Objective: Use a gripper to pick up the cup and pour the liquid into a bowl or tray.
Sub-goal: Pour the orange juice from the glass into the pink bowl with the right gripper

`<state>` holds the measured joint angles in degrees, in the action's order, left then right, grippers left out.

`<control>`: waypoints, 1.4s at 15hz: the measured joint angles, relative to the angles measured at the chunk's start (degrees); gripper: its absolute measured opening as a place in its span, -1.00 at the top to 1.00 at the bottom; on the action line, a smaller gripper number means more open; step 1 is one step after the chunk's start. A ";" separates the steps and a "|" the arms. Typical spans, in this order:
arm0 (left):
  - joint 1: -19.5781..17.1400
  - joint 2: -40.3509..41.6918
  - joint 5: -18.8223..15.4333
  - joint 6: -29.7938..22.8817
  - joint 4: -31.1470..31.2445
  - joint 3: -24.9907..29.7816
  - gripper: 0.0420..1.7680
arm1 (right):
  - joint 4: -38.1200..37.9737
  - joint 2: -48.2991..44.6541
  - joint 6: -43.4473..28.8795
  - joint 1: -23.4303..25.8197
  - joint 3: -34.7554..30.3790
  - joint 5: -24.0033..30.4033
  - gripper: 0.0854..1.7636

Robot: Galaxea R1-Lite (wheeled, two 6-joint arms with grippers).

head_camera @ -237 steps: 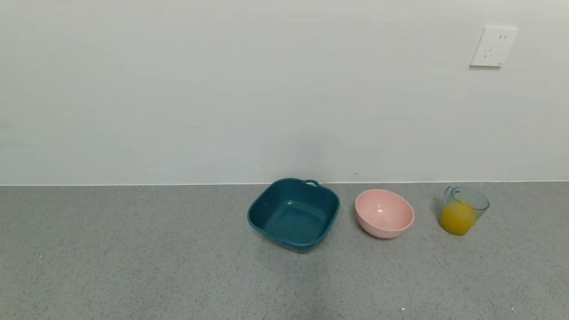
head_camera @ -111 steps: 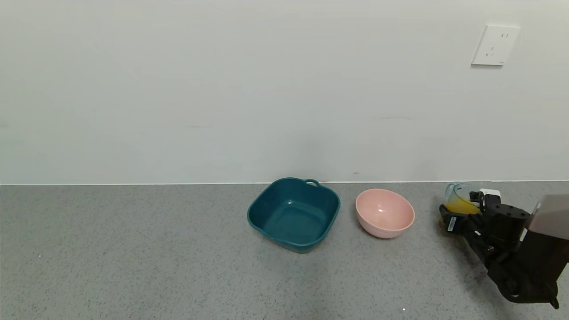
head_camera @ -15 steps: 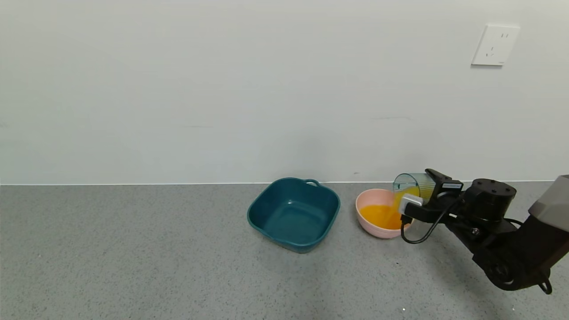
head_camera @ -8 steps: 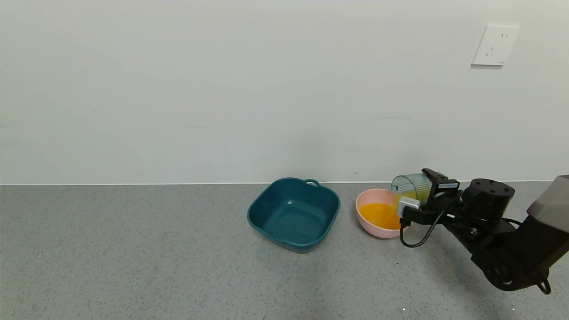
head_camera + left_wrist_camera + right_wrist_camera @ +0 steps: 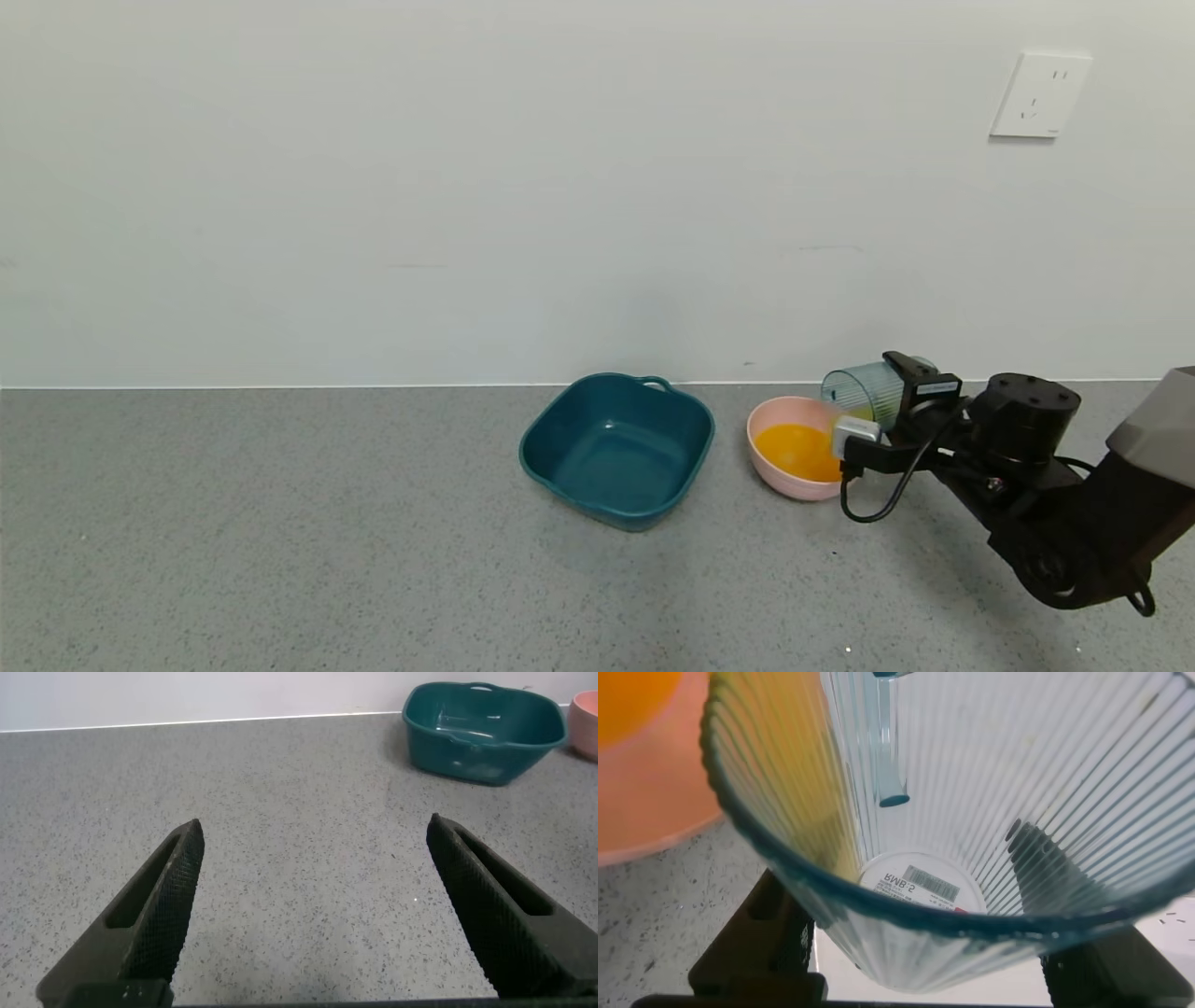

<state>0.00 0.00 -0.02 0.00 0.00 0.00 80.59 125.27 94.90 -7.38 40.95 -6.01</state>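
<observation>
My right gripper point(image 5: 898, 403) is shut on the translucent blue-grey cup point(image 5: 861, 390), held tipped on its side with its mouth over the right rim of the pale pink bowl point(image 5: 782, 483). Orange liquid point(image 5: 794, 450) fills the bottom of the bowl. In the right wrist view the ribbed cup point(image 5: 971, 793) is almost drained, with only a yellow film on one wall point(image 5: 799, 775), and the bowl's rim point(image 5: 654, 812) lies beneath it. My left gripper point(image 5: 313, 845) is open and empty over bare counter, far from the bowl.
A dark teal square basin point(image 5: 616, 450) stands just left of the bowl; it also shows in the left wrist view point(image 5: 481, 719). The white wall runs close behind them. A wall socket point(image 5: 1038, 95) is at upper right. The grey speckled counter point(image 5: 280, 523) spreads left.
The stream from the cup into the bowl has thinned and the cup has almost emptied. My right gripper has picked the cup up off the counter and tipped it onto its side.
</observation>
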 joint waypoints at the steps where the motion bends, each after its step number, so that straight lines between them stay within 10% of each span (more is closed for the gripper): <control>1: 0.00 0.00 0.00 0.00 0.00 0.00 -0.94 | 0.00 0.00 0.40 0.00 0.00 0.00 -0.49; 21: 0.00 0.00 0.02 0.00 0.00 0.00 -0.94 | 0.44 0.67 1.93 -1.22 -0.33 -0.07 -0.49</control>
<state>0.00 0.00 0.00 0.00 0.00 0.00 81.03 125.94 96.83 -8.59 40.62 -6.08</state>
